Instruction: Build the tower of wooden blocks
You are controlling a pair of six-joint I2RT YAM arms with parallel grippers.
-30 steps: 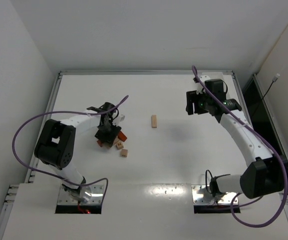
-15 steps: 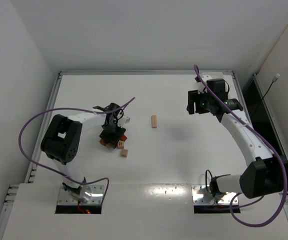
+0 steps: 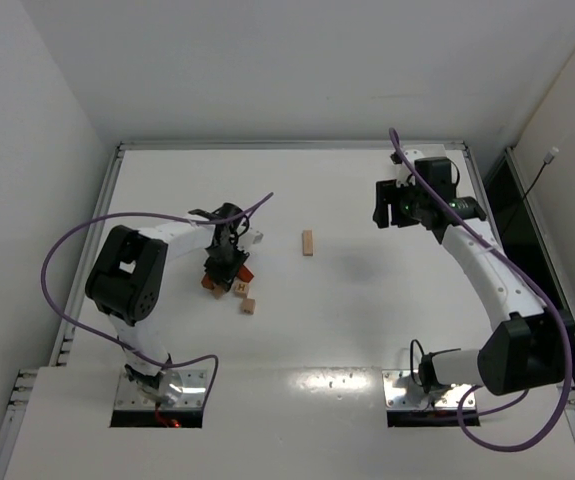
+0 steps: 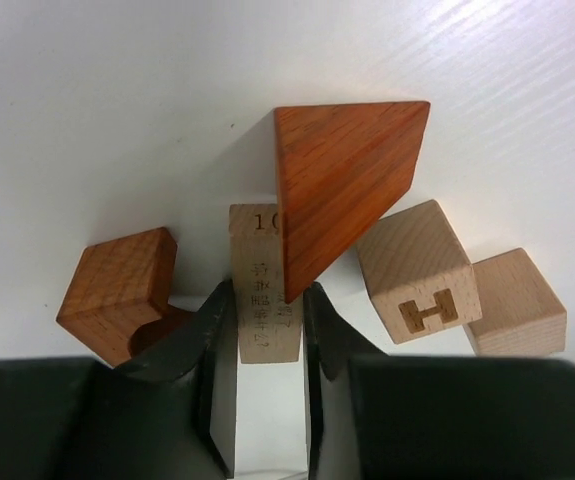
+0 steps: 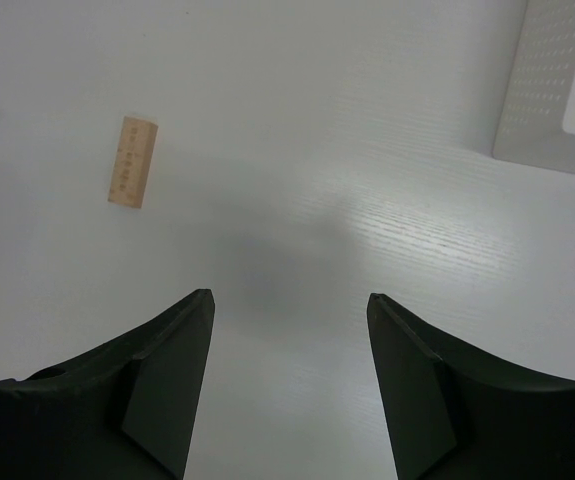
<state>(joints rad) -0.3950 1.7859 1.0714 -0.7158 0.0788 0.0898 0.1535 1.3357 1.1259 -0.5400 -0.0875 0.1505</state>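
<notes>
Narrowing over the last second, the jaws of the left gripper (image 3: 225,266) had come in from a wider spread onto a pale plank (image 4: 263,300). They seemed to touch both of its long sides, though the wrist view left real contact uncertain. That suggested a first pick. No wood block tower stood yet, and the wood blocks (image 3: 237,290) lay loose on the left of the worktop (image 3: 367,330).

The right gripper (image 5: 287,310) had not moved. It hung above bare surface with jaws wide and empty, well apart from a second plank (image 3: 308,243).

A reddish wedge (image 4: 337,180) overlapped the gripped plank's far end and would likely slide off when it was lifted. A reddish arch piece (image 4: 117,290) sat just left of the jaws. A lettered cube (image 4: 417,275) and a plain cube (image 4: 517,305) sat to the right.
</notes>
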